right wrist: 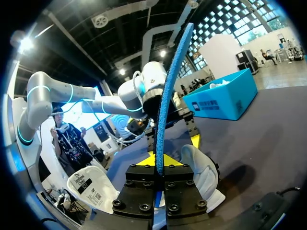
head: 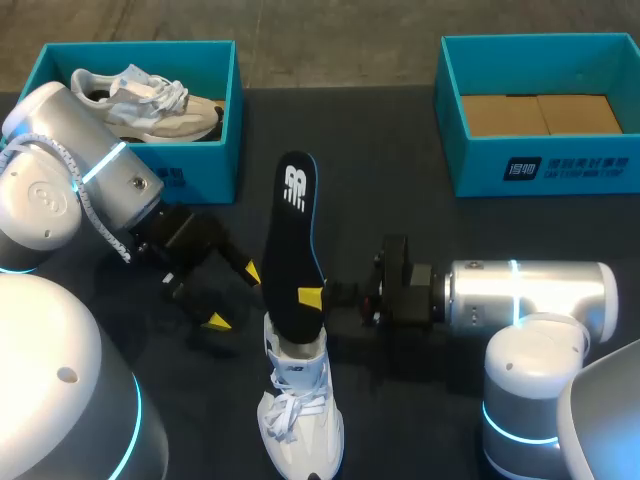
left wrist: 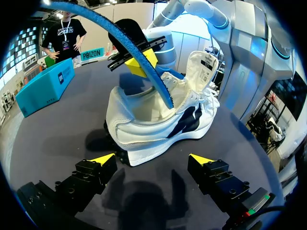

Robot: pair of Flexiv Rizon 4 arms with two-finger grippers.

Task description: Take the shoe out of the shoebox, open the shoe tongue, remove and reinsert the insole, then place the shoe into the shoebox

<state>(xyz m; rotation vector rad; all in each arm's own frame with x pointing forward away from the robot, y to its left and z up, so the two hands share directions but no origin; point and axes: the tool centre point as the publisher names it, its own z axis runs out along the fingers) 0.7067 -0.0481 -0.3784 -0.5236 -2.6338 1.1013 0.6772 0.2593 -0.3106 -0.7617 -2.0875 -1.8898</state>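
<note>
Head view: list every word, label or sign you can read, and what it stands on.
Right shoebox front: white print, too blurred to read.
Left shoebox front: white print, partly hidden, unreadable.
Insole: white logo mark, no legible words.
Shoe tongue: small label, too small to read.

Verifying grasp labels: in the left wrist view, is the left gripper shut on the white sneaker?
No, the left gripper has its fingers wide apart, the white sneaker ahead of them.
</note>
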